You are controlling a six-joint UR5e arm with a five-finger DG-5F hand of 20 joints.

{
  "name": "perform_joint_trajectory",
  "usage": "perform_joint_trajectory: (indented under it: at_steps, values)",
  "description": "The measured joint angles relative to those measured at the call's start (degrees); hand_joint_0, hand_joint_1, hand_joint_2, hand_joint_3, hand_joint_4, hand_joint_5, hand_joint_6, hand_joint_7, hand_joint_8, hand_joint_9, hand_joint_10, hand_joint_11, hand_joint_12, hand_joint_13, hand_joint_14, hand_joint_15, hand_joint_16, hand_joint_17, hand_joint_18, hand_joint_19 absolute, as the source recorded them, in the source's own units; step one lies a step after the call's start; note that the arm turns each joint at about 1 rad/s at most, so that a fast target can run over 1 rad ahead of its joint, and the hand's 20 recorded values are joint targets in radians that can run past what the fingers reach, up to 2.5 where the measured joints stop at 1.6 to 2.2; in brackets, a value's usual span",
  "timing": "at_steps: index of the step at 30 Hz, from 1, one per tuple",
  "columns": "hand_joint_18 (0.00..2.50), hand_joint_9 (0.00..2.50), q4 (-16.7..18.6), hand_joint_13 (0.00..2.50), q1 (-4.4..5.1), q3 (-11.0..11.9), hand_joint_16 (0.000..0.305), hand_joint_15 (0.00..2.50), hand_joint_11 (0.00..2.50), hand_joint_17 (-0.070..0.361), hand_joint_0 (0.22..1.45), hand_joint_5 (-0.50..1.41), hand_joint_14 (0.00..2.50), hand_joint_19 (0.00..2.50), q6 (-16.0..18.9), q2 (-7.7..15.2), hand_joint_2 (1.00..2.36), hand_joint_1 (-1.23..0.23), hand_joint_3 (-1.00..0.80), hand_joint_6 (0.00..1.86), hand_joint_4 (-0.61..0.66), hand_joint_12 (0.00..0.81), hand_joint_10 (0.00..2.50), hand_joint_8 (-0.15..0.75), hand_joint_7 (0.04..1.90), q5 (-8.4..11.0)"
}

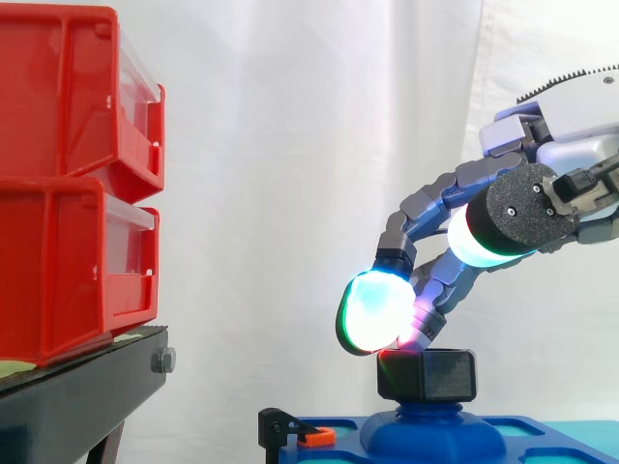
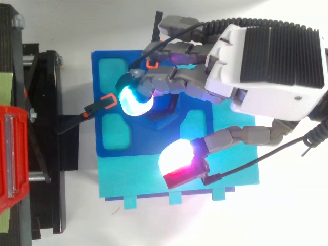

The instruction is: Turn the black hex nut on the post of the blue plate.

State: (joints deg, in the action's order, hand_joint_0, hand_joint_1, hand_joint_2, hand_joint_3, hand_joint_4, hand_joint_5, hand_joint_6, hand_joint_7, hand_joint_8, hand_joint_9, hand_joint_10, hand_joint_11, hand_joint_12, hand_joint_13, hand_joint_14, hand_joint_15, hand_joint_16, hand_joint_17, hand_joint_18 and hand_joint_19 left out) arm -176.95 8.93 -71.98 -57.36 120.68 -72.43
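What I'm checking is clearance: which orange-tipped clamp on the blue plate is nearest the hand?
The clamp on the blue plate's upper edge in the top view, beside the hand's fingers; the other clamp lies toward the red bins.

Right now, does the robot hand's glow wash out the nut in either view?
Side view: no, the black hex nut is plainly visible, with a red-green glint on its top edge. Top view: the robot hand glares white-cyan at its tips and lies over the nut.
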Motion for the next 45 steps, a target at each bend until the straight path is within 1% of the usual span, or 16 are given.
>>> perform_joint_trajectory:
  at_steps: [9,16,19,22,26,31,34,45]
  values:
    - [0.0,0.69,-0.1,0.34,-0.36,0.8,0.05,0.0,0.01,0.113,0.51,-0.17,0.0,0.09,-0.4,0.0,1.0,-0.48,-0.5,0.5,0.24,0.377,0.0,0.306,0.76,-0.06]
    - [0.0,0.69,1.2,0.34,-0.48,1.2,0.051,0.01,0.02,0.114,0.51,-0.17,0.0,0.09,-1.5,0.1,1.0,-0.48,-0.5,0.5,0.24,0.378,0.0,0.306,0.76,-0.08]
    - [0.0,0.69,1.6,0.34,-0.57,1.6,0.051,0.0,0.01,0.114,0.51,-0.17,0.0,0.09,-1.6,0.8,1.0,-0.48,-0.5,0.5,0.24,0.379,0.0,0.305,0.76,-0.08]
    - [0.0,0.69,0.8,0.34,-0.82,2.5,0.051,0.0,0.02,0.114,0.51,-0.17,0.0,0.09,-1.7,2.2,1.0,-0.48,-0.5,0.5,0.24,0.379,0.0,0.306,0.76,-0.2]
    - [0.0,0.69,-0.3,0.34,-1.29,3.4,0.051,0.0,0.02,0.114,0.51,-0.17,0.0,0.09,-2.1,3.3,1.0,-0.48,-0.5,0.5,0.24,0.379,0.0,0.305,0.76,-0.75]
    - [0.0,0.69,-0.8,0.34,-1.49,3.8,0.05,0.01,0.02,0.114,0.51,-0.17,0.0,0.09,-3.9,3.5,1.0,-0.48,-0.5,0.5,0.24,0.379,0.0,0.305,0.76,-0.98]
    - [0.0,0.69,-0.9,0.34,-1.52,3.8,0.051,0.01,0.02,0.114,0.51,-0.17,0.0,0.09,-4.4,3.5,1.0,-0.48,-0.5,0.5,0.24,0.378,0.0,0.307,0.76,-0.97]
    - [0.0,0.7,-1.2,0.35,-1.55,3.9,0.051,0.01,0.03,0.115,0.51,-0.17,0.0,0.1,-4.5,3.5,1.0,-0.48,-0.5,0.5,0.24,0.381,0.0,0.31,0.76,-0.96]
